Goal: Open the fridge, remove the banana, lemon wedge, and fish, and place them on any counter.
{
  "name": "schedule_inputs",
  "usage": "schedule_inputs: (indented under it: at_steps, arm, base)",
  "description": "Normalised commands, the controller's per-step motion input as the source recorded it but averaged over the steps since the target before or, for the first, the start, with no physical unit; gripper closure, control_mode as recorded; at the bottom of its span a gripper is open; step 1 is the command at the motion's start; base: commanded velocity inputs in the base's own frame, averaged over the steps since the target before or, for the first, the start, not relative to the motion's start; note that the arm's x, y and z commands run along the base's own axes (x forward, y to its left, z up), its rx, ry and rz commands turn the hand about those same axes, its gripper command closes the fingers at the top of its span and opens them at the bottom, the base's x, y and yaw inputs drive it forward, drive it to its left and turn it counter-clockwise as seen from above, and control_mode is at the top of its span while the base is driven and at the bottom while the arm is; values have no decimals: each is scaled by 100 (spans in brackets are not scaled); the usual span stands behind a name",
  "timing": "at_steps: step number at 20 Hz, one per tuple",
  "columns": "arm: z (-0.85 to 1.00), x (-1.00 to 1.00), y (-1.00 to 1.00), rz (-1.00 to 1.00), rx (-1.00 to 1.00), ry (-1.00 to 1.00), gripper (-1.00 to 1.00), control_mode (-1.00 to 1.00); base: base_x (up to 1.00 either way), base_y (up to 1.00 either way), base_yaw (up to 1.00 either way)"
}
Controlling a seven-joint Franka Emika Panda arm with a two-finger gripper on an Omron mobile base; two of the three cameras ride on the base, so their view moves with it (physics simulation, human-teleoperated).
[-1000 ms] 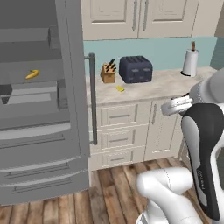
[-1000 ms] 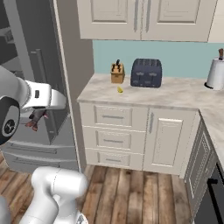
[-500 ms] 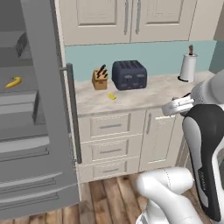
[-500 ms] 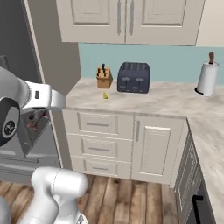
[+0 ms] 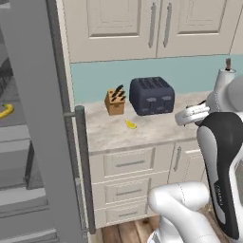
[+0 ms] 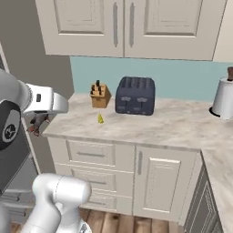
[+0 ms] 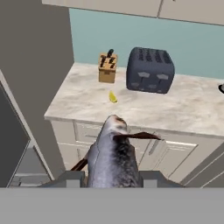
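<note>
My gripper is shut on the fish, a grey fish that points toward the counter in the hand view. From the right base the gripper hangs off the counter's left end, level with its front edge, with the fish dark between its fingers. The lemon wedge lies on the counter in front of the knife block, also seen as a small yellow lemon wedge. The fridge stands open at left with the banana on a shelf inside.
A dark toaster and a wooden knife block stand at the back of the counter. A paper towel holder is at the far right. Cream wall cabinets hang above, and drawers sit below.
The base has driven right, so the fridge slid toward the left edge and the counter came closer and more central. The gripper still holds the fish.
</note>
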Motion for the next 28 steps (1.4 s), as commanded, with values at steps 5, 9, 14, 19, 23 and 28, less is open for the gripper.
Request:
schedule_inputs:
  at_steps: [5,9,14,19,23,28]
  arm:
    - [0,0,0,0,0,0,100,100]
    - [0,0,0,0,0,0,100,100]
    - [0,0,0,0,0,0,100,100]
    - [0,0,0,0,0,0,100,100]
    - [0,0,0,0,0,0,100,100]
    - [0,0,0,0,0,0,100,100]
  base:
    - [70,-3,0]
    - [60,-1,0]
    - [55,0,0]
    - [45,0,0]
    - [42,0,0]
    - [36,0,0]
